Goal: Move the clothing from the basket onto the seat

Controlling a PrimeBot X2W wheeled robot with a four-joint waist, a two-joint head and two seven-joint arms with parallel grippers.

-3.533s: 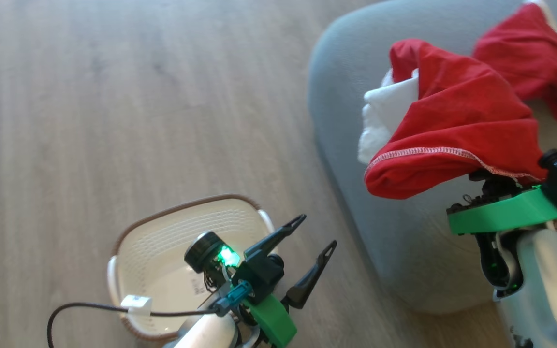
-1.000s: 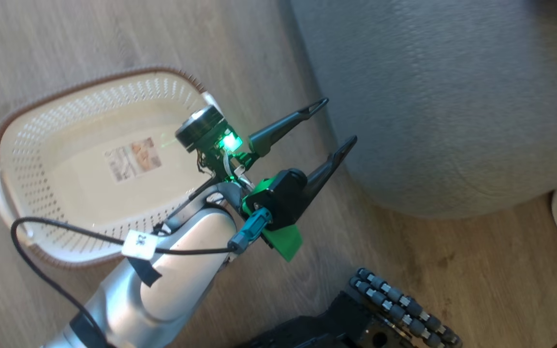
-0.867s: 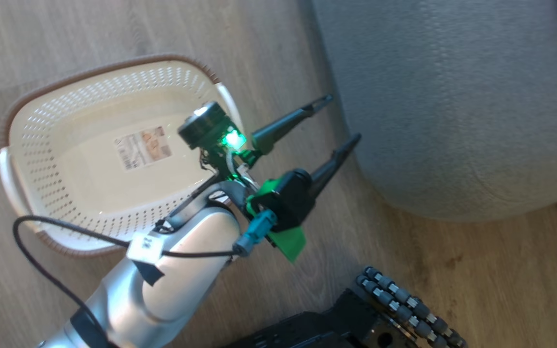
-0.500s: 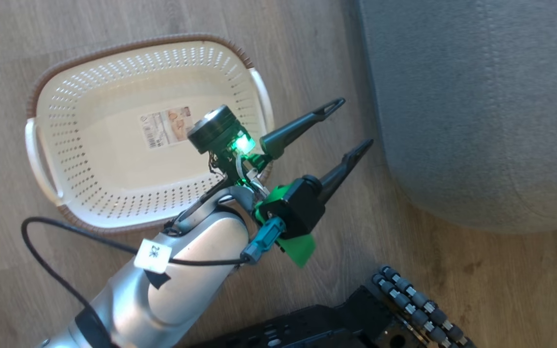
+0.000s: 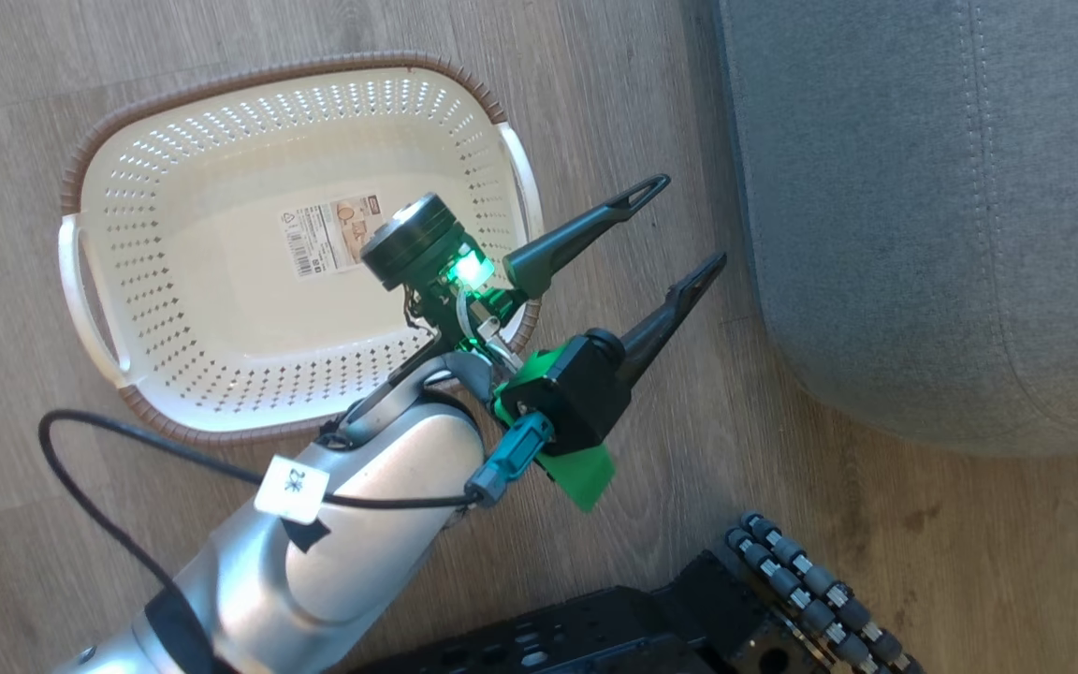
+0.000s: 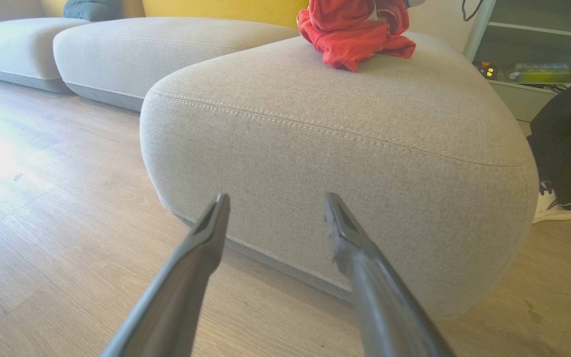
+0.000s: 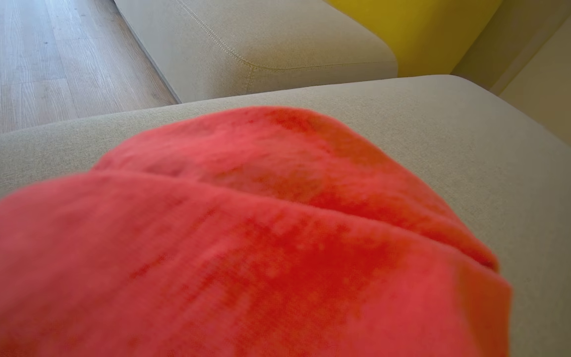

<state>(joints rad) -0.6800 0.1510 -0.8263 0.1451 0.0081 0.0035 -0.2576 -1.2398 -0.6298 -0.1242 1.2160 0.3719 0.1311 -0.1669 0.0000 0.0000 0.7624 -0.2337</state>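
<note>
The basket [image 5: 127,309] stands on the wood floor with nothing in it but the label on its bottom. My left gripper [image 5: 684,225] hangs open and holds nothing, between the basket's right handle and the seat [image 5: 923,234]. In the left wrist view its fingers [image 6: 275,198] point at the seat's rounded side [image 6: 340,148], and a heap of red clothing [image 6: 360,29] lies on top of the cushion. In the right wrist view red clothing [image 7: 241,238] drapes close over the seat [image 7: 513,173] and hides my right gripper's fingers.
My dark wheeled base [image 5: 735,608] shows at the bottom edge. Beside the seat stand a white shoe [image 6: 553,208] and a dark trouser leg [image 6: 568,148]. A shelf [image 6: 528,74] stands behind them. More grey cushions [image 6: 142,49] and a yellow backrest [image 7: 414,29] lie beyond.
The head view has swung down and settled, so the basket now sits higher and further left in it. The red clothing and right arm have left that view. My left gripper stays open.
</note>
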